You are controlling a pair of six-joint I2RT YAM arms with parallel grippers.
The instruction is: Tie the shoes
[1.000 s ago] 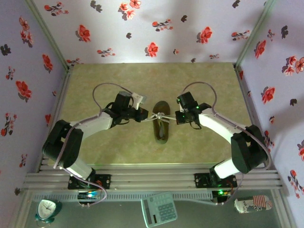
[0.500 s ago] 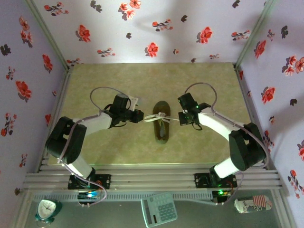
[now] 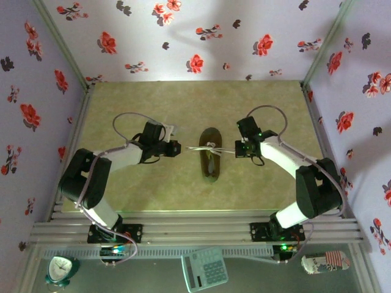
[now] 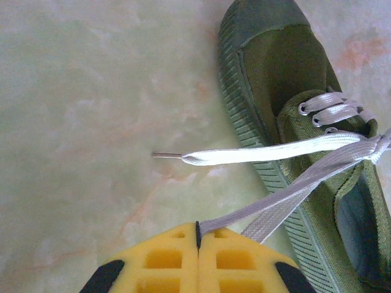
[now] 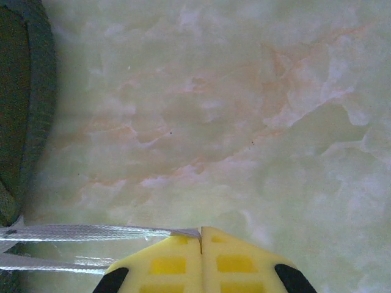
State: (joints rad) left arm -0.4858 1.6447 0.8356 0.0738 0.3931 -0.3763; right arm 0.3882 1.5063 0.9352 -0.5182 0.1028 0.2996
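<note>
The shoe (image 3: 210,155) lies mid-table (image 3: 153,104) between your arms, with the left end effector (image 4: 197,231) and right end effector (image 5: 201,234) each pinching one of the white laces (image 4: 263,152); draw both outward evenly and low, seating the knot without dragging the shoe

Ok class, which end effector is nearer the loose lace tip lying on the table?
Left. The left end effector, shut on a lace, sits just beside that lace tip; the right end effector is across the shoe, on its far side.
</note>
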